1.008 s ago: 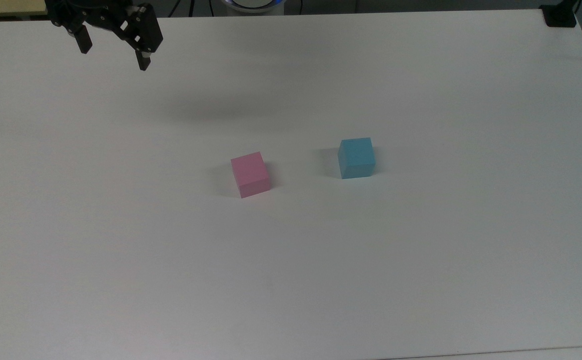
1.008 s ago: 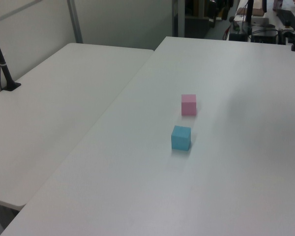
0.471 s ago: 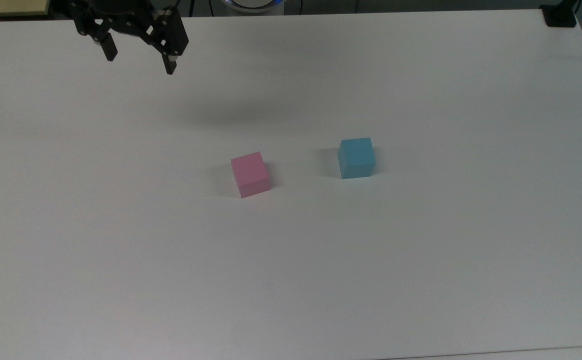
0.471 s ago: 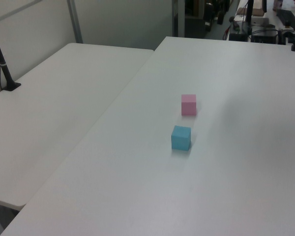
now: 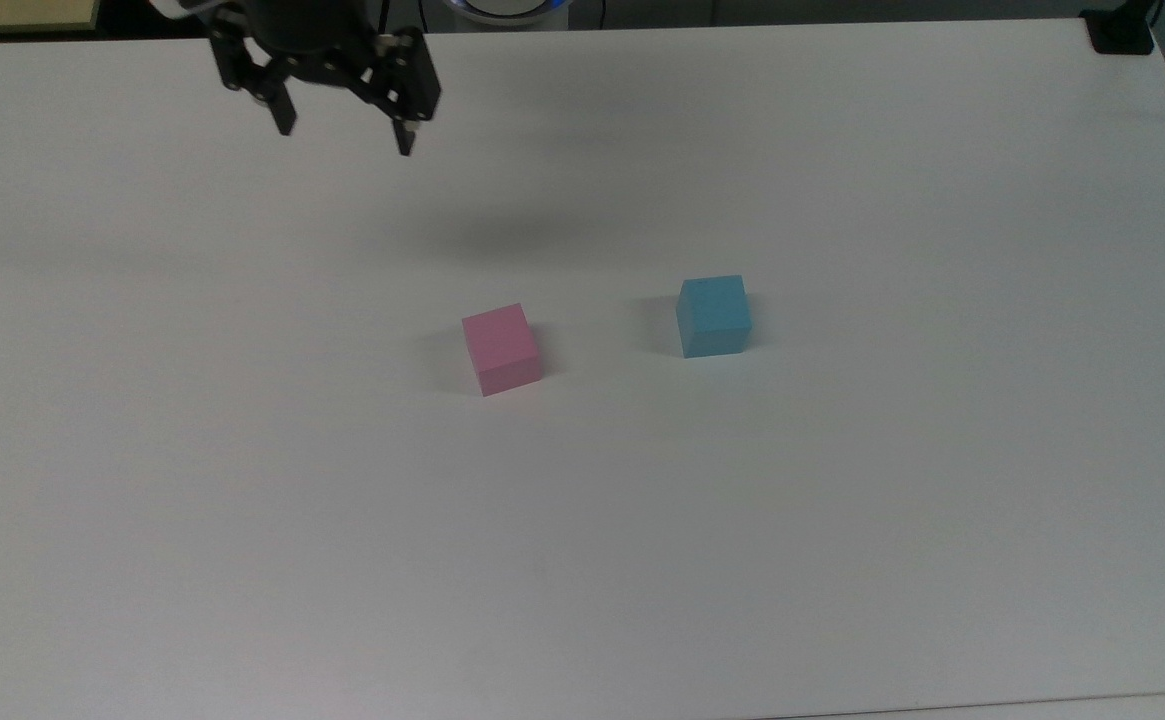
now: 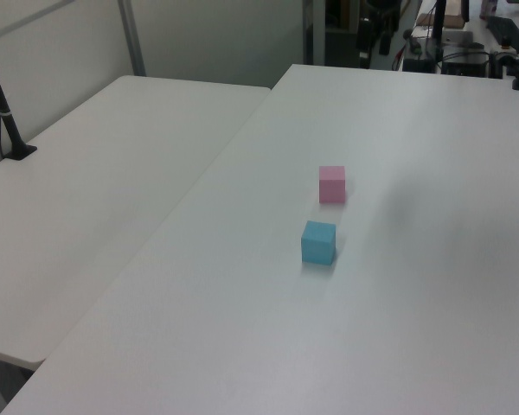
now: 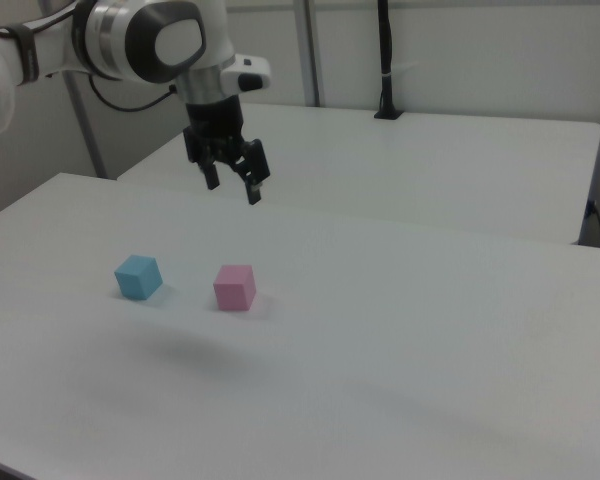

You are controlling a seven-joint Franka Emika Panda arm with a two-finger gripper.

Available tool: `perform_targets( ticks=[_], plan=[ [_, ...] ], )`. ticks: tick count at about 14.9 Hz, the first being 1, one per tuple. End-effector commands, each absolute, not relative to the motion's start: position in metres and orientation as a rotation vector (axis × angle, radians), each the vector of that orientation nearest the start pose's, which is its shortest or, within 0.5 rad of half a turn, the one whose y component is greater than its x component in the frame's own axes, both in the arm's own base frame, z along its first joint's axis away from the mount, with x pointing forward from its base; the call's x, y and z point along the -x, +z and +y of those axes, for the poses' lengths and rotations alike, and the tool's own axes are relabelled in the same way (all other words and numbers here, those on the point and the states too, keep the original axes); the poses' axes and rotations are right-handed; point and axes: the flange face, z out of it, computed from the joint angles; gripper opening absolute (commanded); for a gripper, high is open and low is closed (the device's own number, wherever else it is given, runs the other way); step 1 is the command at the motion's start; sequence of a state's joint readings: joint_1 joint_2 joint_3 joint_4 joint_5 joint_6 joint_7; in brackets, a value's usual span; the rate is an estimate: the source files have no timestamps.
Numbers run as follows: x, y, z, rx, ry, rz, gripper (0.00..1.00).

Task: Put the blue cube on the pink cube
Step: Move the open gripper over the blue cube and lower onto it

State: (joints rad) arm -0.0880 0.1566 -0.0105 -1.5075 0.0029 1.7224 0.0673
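Blue cube [image 5: 713, 315] resting flat on the white surface [image 5: 842, 520], near the middle, nothing on top. Seen also in the left view [image 6: 318, 242] and the right view [image 7: 138, 277]. Pink cube [image 5: 501, 348] just off to the top view's left of it, also flat on the surface, a clear gap between the two, not touching. In the left view pink [image 6: 332, 184] lying farther from the camera than blue; in the right view pink [image 7: 234, 287] on the right view's right of blue.

Claw [image 5: 344, 128] hanging above the surface toward its far edge in the top view, well apart from both cubes, up and to the top view's left of pink. Fingers spread wide, pointing down, gripping nothing. In the right view, claw [image 7: 234, 187] raised above and behind the cubes. Soft shadow on the surface beyond the cubes in the top view.
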Motion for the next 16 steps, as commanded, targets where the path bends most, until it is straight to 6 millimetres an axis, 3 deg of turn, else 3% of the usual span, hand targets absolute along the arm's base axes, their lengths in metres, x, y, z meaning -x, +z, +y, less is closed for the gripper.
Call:
perform_targets(
  ticks=[1,4,6,8,9,10,12,13,16],
  plan=[
    [-0.622,0.540,-0.005,3.119,0.020,0.103,1.00],
    [-0.616,0.505,0.083,3.123,0.139,-0.097,1.00],
    [-0.612,0.480,0.141,3.131,0.189,-0.135,1.00],
    [-0.612,0.458,0.173,3.138,0.216,-0.129,1.00],
    [-0.616,0.441,0.198,3.140,0.171,-0.111,1.00],
    [-0.624,0.427,0.207,3.139,0.107,-0.013,1.00],
    [-0.629,0.413,0.207,3.148,0.102,0.008,1.00],
    [-0.629,0.393,0.214,3.163,0.135,0.000,1.00],
    [-0.635,0.381,0.229,3.164,0.054,-0.004,1.00]
  ],
)
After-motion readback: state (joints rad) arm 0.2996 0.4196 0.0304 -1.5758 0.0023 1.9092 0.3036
